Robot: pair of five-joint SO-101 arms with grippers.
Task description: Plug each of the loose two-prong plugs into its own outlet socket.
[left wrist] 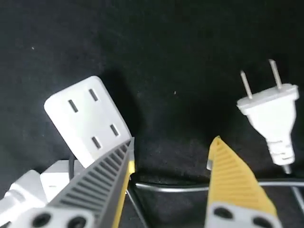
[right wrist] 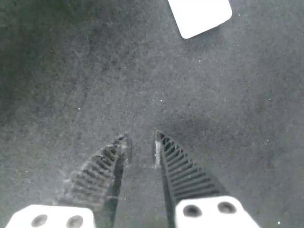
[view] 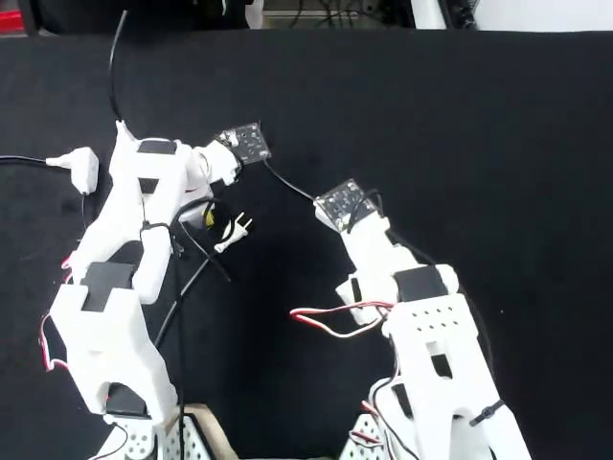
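**High view:** a white two-prong plastic plug [view: 233,229] lies loose on the black cloth table [view: 431,115], just beside the left gripper [view: 213,217].

**Left wrist view:** the left gripper's grey and yellow fingers are spread wide and hold nothing. A white four-slot outlet block [left wrist: 88,121] sits near the grey finger, and the plug lies apart from it, unplugged.

**Right wrist view:** the right gripper [right wrist: 141,140] has its fingers narrowly parted and holds nothing.

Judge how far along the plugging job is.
Nothing looks done: the outlet shows four empty slots, and a plug lies loose beside it. In hand: nothing; the left gripper hovers open near them. Left: the plugging itself.
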